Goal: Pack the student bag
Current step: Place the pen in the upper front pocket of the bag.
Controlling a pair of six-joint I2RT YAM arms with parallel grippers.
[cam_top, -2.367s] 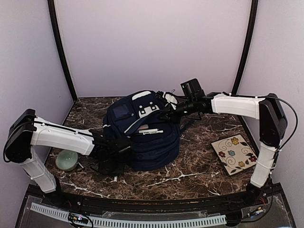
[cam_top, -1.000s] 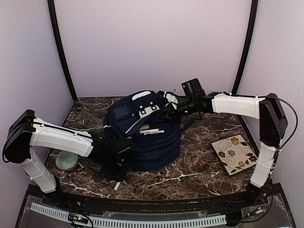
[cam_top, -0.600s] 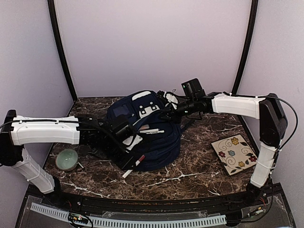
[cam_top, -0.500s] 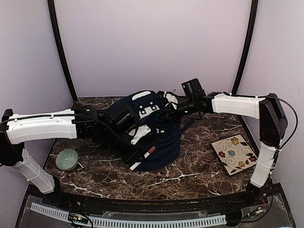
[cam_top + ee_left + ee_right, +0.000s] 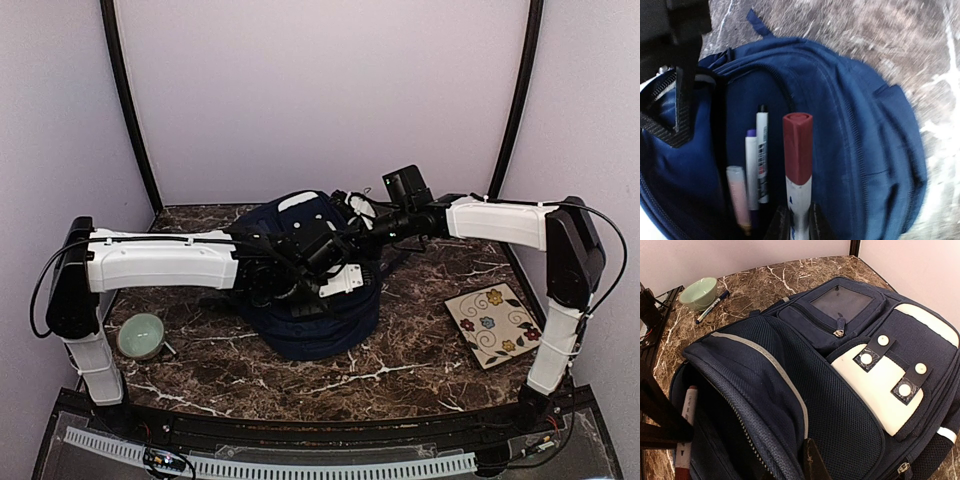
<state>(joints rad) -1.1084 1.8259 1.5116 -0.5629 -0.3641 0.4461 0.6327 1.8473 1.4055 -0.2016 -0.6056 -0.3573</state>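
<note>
The navy student bag (image 5: 330, 325) lies in the middle of the table with its main compartment open. My left gripper (image 5: 337, 285) is over that opening, shut on a white marker with a red cap (image 5: 798, 150). A white marker (image 5: 762, 150), a purple pen (image 5: 751, 170) and a pink highlighter (image 5: 738, 195) lie inside. My right gripper (image 5: 365, 235) is shut on the edge of the bag's opening (image 5: 790, 405) and holds it up. The red-capped marker also shows in the right wrist view (image 5: 686, 407).
A green bowl (image 5: 140, 335) stands at the front left, with a dark-capped marker (image 5: 713, 306) lying on the marble next to it. A flowered tile (image 5: 494, 322) lies at the right. Purple walls close in the back and sides.
My left gripper has lifted the red-capped marker from the table at the bag's front left and swung it up and right over the bag's opening. The right arm has not moved.
</note>
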